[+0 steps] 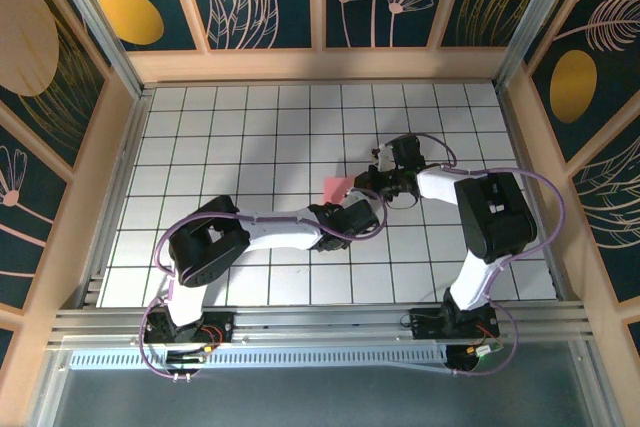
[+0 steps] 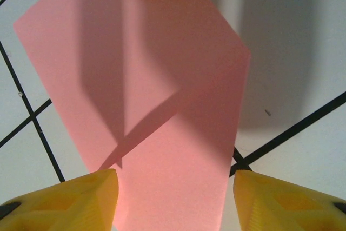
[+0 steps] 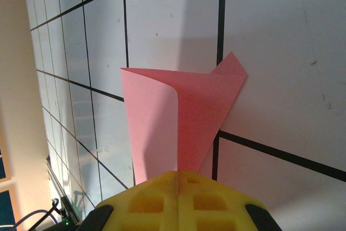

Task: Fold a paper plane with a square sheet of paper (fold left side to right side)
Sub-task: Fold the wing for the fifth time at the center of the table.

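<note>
- Two yellow fingers [image 2: 70, 201] of my left jaws stand spread, flanking the near edge of the sheet of paper [image 2: 162, 106].
- My right jaws, pressed together, pinch its far edge.
- Beyond, white tabletop [image 1: 200, 137] tiles run free to the wooden walls [image 1: 310, 65].

the left arm [image 1: 280, 229] reaches out low toward the middle, and the left gripper [image 2: 173, 187] has its fingers apart. the right arm [image 1: 490, 212] bends inward, and the right gripper [image 3: 178, 185] has its fingers pressed together.
</note>
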Motion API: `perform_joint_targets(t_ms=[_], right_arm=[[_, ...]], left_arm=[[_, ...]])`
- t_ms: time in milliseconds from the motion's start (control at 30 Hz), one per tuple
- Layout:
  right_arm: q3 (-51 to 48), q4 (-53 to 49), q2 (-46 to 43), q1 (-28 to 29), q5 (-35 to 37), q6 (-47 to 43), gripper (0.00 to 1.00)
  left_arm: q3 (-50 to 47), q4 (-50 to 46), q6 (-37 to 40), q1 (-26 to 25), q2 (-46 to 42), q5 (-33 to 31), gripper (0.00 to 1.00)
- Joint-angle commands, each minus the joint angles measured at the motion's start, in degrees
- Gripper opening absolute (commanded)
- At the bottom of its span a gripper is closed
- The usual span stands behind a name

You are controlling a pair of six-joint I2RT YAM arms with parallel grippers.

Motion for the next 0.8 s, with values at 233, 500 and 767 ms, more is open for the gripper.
perform_joint_targets(t_ms=[233,500,767], right_arm=[[0.8,-1.0,1.2,0.2,0.1,0.3,0.0],[0.9,-1.5,1.0,0.1,0.7,-0.1,0.0],[0.4,-1.6,0.5,-0.1,1.8,-0.3,0.0]], left_arm=[[1.0,-1.7,-0.7,0.0,1.3,-4.3,0.5],[0.3,-1.4,-1.3,0.0,1.4,-4.1,0.32],[-0.5,0.2,-2.1,0.0,1.0,-2.1,0.19]])
